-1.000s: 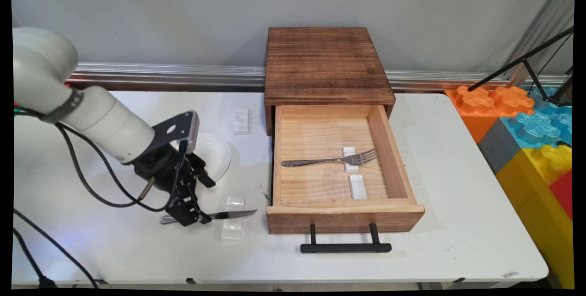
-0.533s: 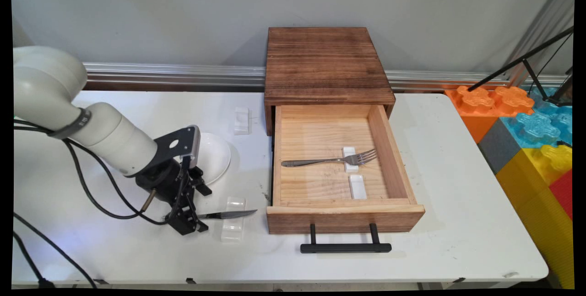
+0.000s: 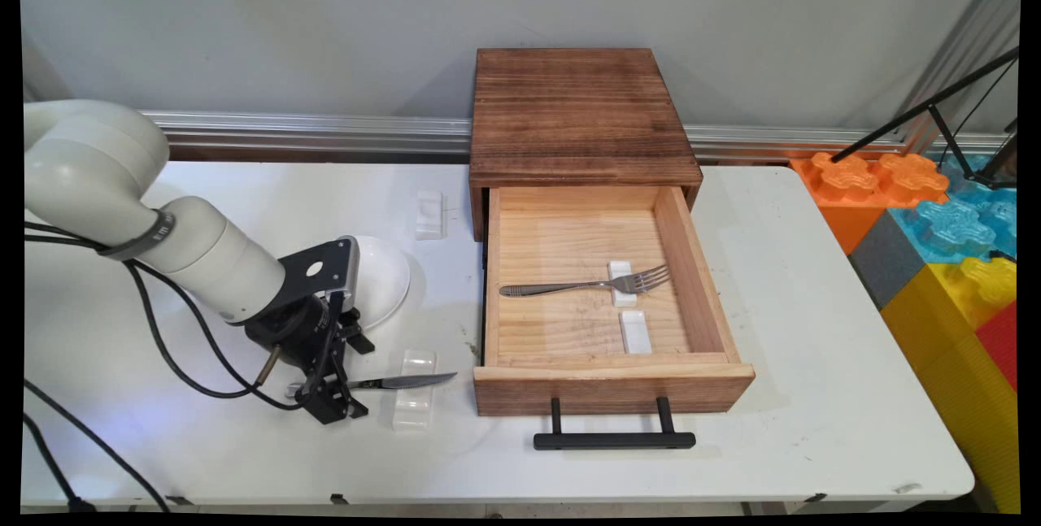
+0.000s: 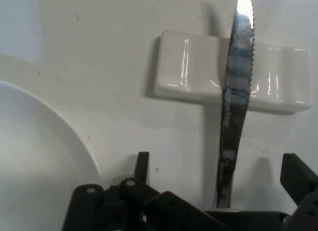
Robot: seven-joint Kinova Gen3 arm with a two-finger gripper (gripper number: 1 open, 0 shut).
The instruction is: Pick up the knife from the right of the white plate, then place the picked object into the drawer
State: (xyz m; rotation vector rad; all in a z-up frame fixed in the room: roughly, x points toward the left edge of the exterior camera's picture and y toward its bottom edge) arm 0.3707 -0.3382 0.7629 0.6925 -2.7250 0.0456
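Observation:
A serrated table knife [image 3: 402, 382] lies on the white table with its blade across a white ceramic cutlery rest [image 3: 413, 389]. My gripper [image 3: 332, 406] is down at the knife's handle end, left of the rest. In the hand view the knife [image 4: 233, 121] runs up the picture over the rest [image 4: 194, 67]. The gripper [image 4: 221, 169] is open, and its fingers [image 4: 143, 164] stand on either side of the handle without touching it. A white plate [image 3: 384, 278] sits just behind the hand, and its rim [image 4: 44, 121] shows at the left of the hand view.
An open wooden drawer [image 3: 691, 274] juts from a dark wooden box [image 3: 577, 111]. It holds a fork [image 3: 569, 288] on a white rest [image 3: 623, 276] and a second rest [image 3: 635, 331]. Another white rest [image 3: 429, 213] lies behind the plate. Coloured foam blocks [image 3: 935, 217] stand at the right.
The arm has come down and the gripper has sunk lower over the knife's handle. The knife and the rest have not moved.

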